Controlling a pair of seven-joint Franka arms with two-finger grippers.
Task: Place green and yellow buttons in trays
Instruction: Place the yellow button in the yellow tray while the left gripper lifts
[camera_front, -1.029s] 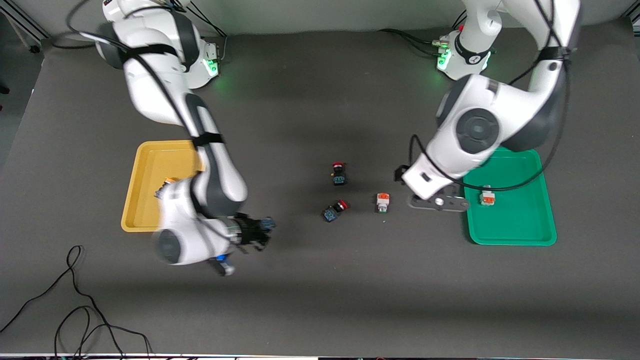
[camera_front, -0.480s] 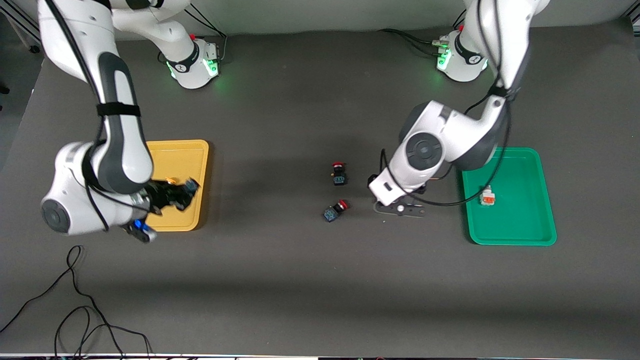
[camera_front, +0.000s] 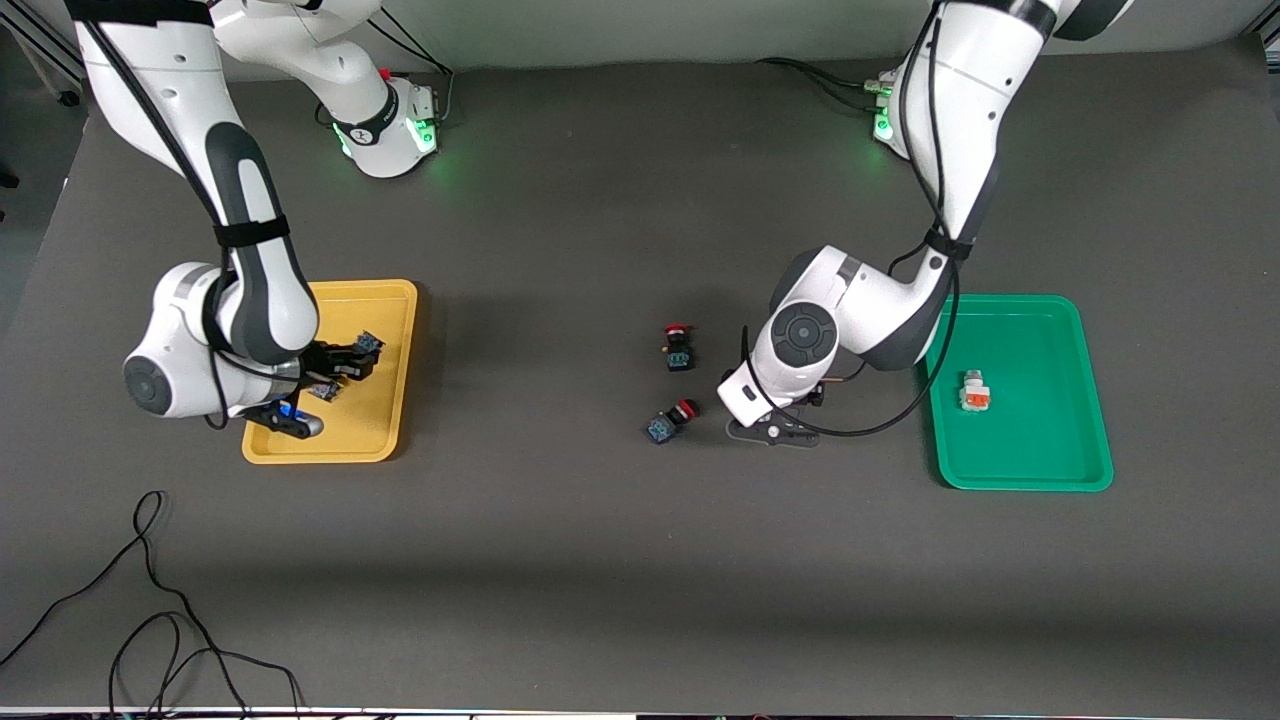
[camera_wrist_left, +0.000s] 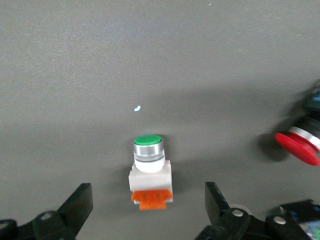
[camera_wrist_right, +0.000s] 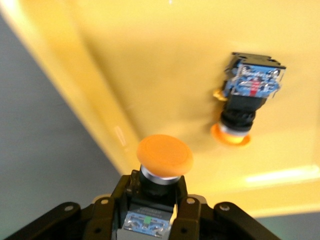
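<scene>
My right gripper (camera_wrist_right: 155, 212) is shut on an orange-yellow capped button (camera_wrist_right: 164, 156) and holds it over the yellow tray (camera_front: 385, 425). In the front view this gripper (camera_front: 342, 366) is over the tray's middle. A second yellow button (camera_wrist_right: 246, 97) lies on its side in that tray. My left gripper (camera_wrist_left: 148, 207) is open, low over the table, with its fingers on either side of a white button with a green cap and orange band (camera_wrist_left: 149, 170). In the front view the left hand (camera_front: 772, 430) hides this button. Another white-and-orange button (camera_front: 973, 391) lies in the green tray (camera_front: 1040, 460).
Two red-capped black-blue buttons (camera_front: 677, 346) (camera_front: 670, 421) lie mid-table, close to my left hand on the side toward the right arm's end. Both show in part in the left wrist view (camera_wrist_left: 299, 144). A black cable (camera_front: 150, 600) loops on the table near the front camera at the right arm's end.
My right arm has carried the yellow button from the open table to over the yellow tray. My left arm has moved from the green tray's edge to over the green-capped button.
</scene>
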